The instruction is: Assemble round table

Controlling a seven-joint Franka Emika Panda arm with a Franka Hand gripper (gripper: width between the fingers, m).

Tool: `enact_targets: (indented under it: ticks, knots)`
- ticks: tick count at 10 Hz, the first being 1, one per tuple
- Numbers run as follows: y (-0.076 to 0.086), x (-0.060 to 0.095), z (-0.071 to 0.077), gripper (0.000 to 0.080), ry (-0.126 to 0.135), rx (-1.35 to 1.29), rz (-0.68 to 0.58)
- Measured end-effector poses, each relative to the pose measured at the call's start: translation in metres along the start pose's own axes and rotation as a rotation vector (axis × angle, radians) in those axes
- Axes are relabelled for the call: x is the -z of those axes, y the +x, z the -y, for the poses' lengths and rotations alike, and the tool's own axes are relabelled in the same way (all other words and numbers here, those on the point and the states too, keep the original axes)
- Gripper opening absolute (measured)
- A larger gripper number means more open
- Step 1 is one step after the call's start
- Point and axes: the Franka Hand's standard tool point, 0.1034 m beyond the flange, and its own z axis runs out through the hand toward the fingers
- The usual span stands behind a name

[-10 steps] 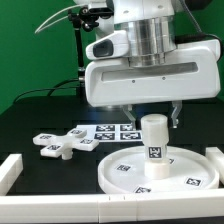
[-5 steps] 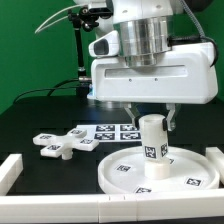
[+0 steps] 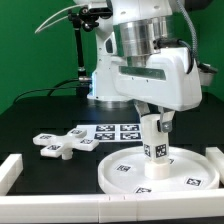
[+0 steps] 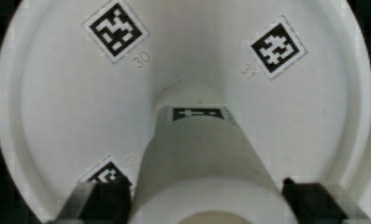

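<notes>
In the exterior view, the gripper (image 3: 153, 124) hangs low toward the exterior view's right. Its fingers sit close on either side of the top of the leg (image 3: 153, 146), which stands upright at the middle of the round disc (image 3: 112, 172). They clamp it. The foot piece (image 3: 60, 146) lies well apart toward the exterior view's left, with bare black table (image 3: 30, 115) around it. A border bar (image 3: 12, 170) edges the lower left corner.

In the wrist view, the leg (image 4: 203, 150) rises between the dark fingertips (image 4: 102, 195), and the disc's (image 4: 182, 50) floor spreads open to its rim.
</notes>
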Motion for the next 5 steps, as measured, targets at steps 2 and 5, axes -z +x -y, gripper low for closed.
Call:
enact_targets:
  ticks: [2, 5]
  knots:
    - [0.0001, 0.0, 0.0001, 0.0409, 0.008, -0.104, 0.014]
    - [-0.002, -0.001, 0.0001, 0.0583, 0.005, -0.094, 0.02]
